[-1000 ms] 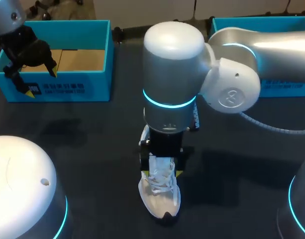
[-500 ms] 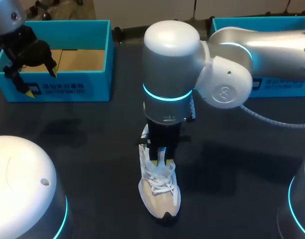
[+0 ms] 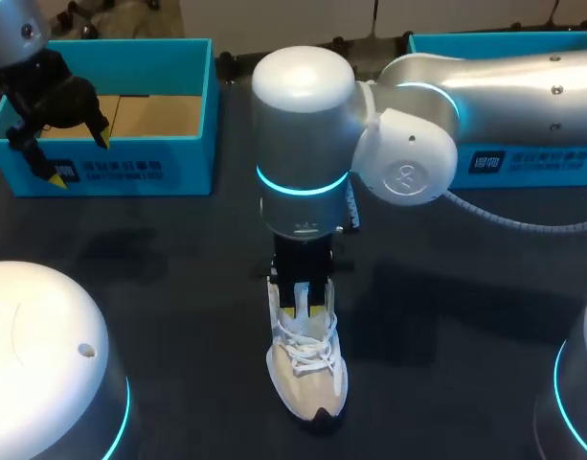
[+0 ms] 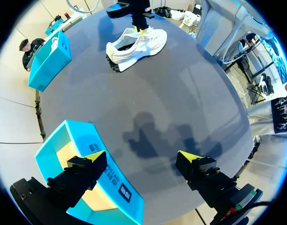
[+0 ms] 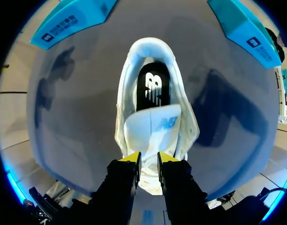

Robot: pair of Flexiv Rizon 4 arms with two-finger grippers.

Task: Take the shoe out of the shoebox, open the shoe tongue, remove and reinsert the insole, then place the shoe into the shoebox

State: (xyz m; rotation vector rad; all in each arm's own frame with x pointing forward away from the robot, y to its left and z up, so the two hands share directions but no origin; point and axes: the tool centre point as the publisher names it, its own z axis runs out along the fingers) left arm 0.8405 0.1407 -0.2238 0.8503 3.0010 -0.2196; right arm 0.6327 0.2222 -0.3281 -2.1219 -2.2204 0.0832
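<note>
Dark table (image 3: 178, 287): right gripper (image 5: 148, 159) pinches tongue (image 5: 152, 124) of shoe (image 3: 307, 383); left gripper (image 4: 141, 156) spread.

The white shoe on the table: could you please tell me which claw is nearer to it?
Right. The right claw grips the shoe at its tongue; the left claw hangs open over the blue box, well away.

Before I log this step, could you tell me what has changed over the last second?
The right gripper, whose fingers straddled the shoe, closed onto its tongue, and the arm's wrist swung toward the head view's left. The shoe kept its place; the left gripper stayed open at the shoebox.
</note>
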